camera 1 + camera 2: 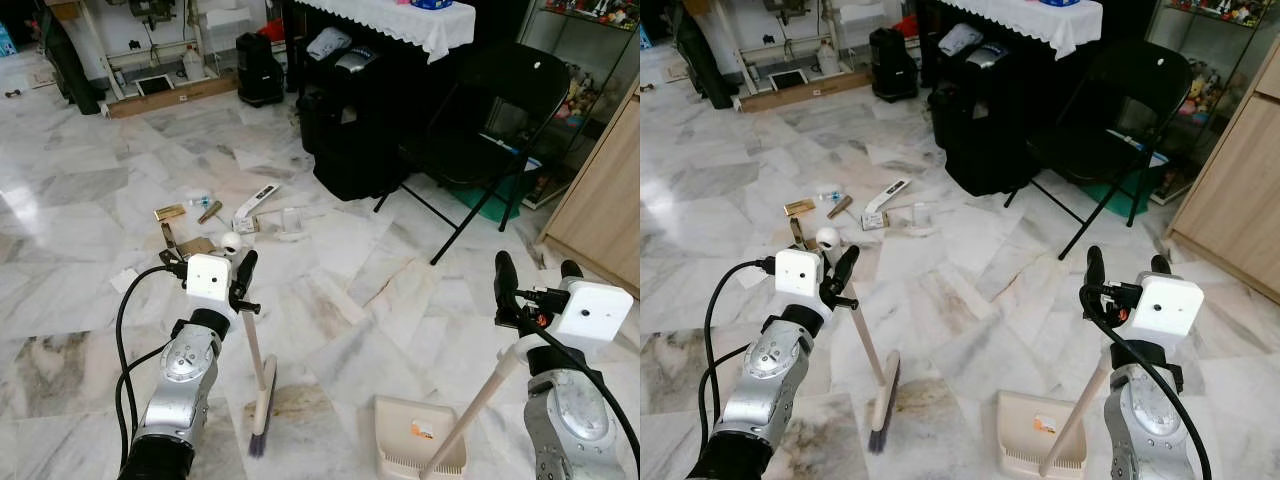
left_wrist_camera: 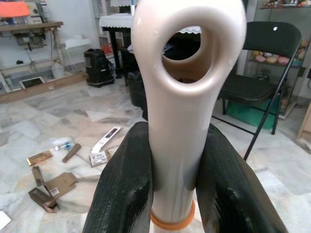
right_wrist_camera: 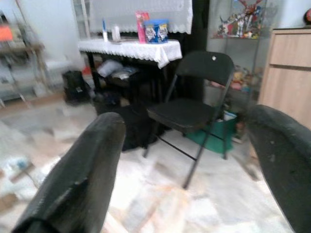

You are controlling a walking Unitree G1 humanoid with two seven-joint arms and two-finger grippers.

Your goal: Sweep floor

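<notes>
- Left gripper has its fingers closed tight on the top of the broom handle, just below the hanging loop; the left wrist view shows the cream handle pinched between both black pads.
- The broom's shaft runs down and slightly to the robot's right from the grip; its brush head touches the marble floor just in front of the robot.
- Right gripper: fingers look spread, with open room between them in the right wrist view. The dustpan handle rises toward that wrist, but how it is held there is hidden, so a grip cannot be confirmed.
- The dustpan tray sits flat on the floor, near the brush head and to its right, with a gap between them.
- The litter of small cardboard boxes, a white strip and a small clear cup lies well ahead of the brush, toward the robot's left. The broom is not among it yet.
- Risk: with the grip so high on the handle, a hard stroke could twist the shaft within the pads, and the brush would skate over the pieces.
- Risk: light boxes may scatter sideways rather than travel toward the dustpan if the stroke is fast.
- Risk: the dustpan could tip or slide if its handle is only resting against the right arm.
- Risk: the black folding chair and dark bags stand just beyond the litter; a long reach forward could knock a chair leg.
</notes>
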